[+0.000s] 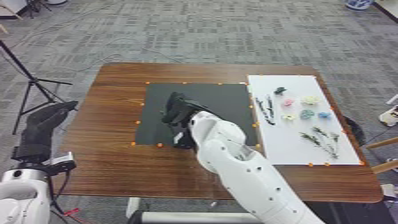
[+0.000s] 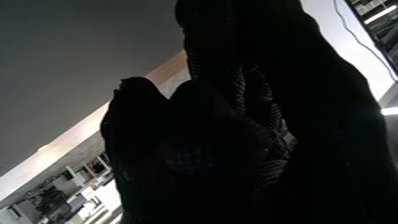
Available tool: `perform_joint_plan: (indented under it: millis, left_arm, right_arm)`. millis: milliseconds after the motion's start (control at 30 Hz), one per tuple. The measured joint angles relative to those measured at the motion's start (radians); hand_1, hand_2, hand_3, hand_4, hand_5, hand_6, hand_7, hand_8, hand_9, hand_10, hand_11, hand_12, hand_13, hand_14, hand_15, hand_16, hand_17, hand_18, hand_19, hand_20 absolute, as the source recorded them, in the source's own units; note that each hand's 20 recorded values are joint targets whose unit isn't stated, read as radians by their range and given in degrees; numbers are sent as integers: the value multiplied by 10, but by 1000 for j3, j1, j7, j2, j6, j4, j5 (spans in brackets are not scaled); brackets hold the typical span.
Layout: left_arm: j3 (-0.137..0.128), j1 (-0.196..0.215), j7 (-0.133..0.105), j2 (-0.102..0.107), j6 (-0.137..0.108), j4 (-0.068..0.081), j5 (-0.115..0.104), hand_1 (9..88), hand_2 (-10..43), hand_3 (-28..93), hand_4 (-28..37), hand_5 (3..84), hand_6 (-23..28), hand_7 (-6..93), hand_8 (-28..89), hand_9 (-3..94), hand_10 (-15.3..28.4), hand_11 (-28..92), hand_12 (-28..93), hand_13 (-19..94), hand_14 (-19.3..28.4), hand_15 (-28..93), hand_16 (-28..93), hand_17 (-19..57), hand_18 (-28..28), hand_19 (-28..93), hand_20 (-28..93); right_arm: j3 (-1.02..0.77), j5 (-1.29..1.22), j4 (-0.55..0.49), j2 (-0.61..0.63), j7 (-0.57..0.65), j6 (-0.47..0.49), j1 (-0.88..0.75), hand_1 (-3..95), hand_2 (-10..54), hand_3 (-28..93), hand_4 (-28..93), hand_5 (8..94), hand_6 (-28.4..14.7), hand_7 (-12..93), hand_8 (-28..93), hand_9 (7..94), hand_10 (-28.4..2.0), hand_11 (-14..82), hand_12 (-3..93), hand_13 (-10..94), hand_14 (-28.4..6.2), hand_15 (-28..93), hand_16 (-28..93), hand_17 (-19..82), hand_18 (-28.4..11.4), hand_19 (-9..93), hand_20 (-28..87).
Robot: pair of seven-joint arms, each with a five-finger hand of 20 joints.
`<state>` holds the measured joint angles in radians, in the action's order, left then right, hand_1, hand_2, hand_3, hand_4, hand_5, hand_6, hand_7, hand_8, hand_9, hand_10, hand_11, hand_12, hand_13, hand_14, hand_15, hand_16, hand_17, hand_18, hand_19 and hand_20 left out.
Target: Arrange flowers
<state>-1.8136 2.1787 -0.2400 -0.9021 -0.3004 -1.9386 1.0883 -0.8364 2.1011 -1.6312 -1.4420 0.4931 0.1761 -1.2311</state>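
Nearest to me is the front edge of my bench (image 1: 178,187), brown wood, and my right arm (image 1: 235,155) slants in across it. Beyond, on the near half of the white sheet (image 1: 302,157) to the right, lie green sprigs (image 1: 311,137) with slender stems (they fan apart a little). My left hand (image 1: 46,120) is just beside the bench's left side, its fingers relaxed and reaching forward. My right hand (image 1: 180,110) is over the dark mat (image 1: 218,92); whether it is clenched, released or grasping something, I can't tell (black glove on a dark ground, after all).

Along the left part of the sheet lie dark twigs (image 1: 270,115). To their right sit the loose flower heads: a small yellow bloom (image 1: 288,117) nearest, a pale blue-green bloom (image 1: 306,114) and a blue bloom (image 1: 324,115) side by side, then a pink bloom (image 1: 288,102) with a cream bloom (image 1: 309,100) to its right. Farthest on the sheet is a dark green piece (image 1: 281,91) (leafy, perhaps). Past the bench spreads grey carpet (image 1: 195,30), and a blue-and-white pot (image 1: 359,4) stands at the far right.
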Motion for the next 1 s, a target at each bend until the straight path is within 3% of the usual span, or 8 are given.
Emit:
perform_joint_plan:
  millis: [367,633,900,1000]
  left_arm:
    - [4,1,0,-3,0,-9,0,240,-95,664,-279,473,21,192,-84,393,111,160,122,272,115,69,21,3,82,3,143]
    - [4,2,-1,-5,1,-14,0,241,-95,666,-279,473,21,193,-84,392,111,161,122,272,116,69,22,3,83,3,143]
    - [4,4,-1,-8,4,-17,0,240,-95,666,-278,474,21,192,-84,391,112,160,123,272,117,69,23,3,83,3,143]
    - [4,5,-1,-9,6,-18,1,240,-95,668,-278,474,21,191,-84,392,112,159,122,273,116,69,23,3,83,3,143]
  right_arm:
    - [21,11,36,-14,-32,-166,-6,619,-95,545,-130,760,-43,412,162,937,-127,305,164,937,-2,676,224,770,-90,932,564]
    - [21,46,53,-16,-41,-166,-14,619,-95,540,-145,760,-43,407,146,937,-128,282,152,937,-2,674,220,770,-89,932,554]
    - [35,90,68,-15,-50,-177,-22,596,-93,560,-172,759,-40,388,113,937,-120,192,140,937,-4,665,211,769,-85,932,522]
    - [43,113,69,-15,-55,-176,-28,593,-47,522,-168,751,-42,361,114,934,-121,151,126,937,-6,658,209,769,-83,932,507]
